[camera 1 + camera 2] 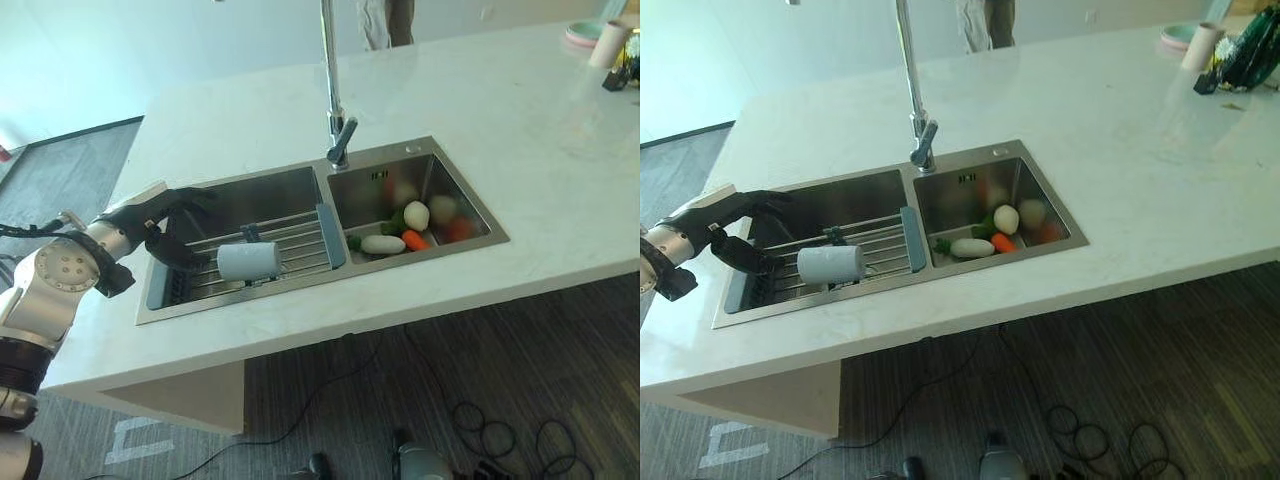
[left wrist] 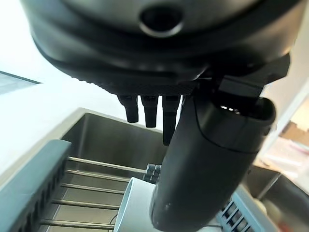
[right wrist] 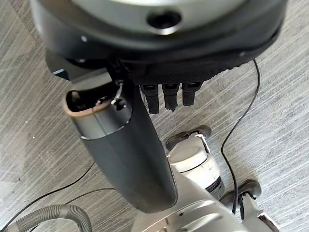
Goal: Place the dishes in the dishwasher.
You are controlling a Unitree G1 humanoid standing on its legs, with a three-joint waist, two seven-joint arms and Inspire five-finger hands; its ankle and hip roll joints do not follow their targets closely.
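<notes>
Left hand [image 1: 165, 225] spread open beside cup [image 1: 248, 261]; right hand [image 3: 145, 121] uncurled, floorward.

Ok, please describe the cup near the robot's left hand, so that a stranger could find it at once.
Find the double steel sink in the white counter. A roll-up rack spans its left basin. The cup lies on its side there, just beside the open left hand; it is the only pale dish on the rack.

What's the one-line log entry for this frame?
left hand: open, reaching over rack toward cup, no contact | right hand: open, idle above floor | cup: on its side on rack
</notes>
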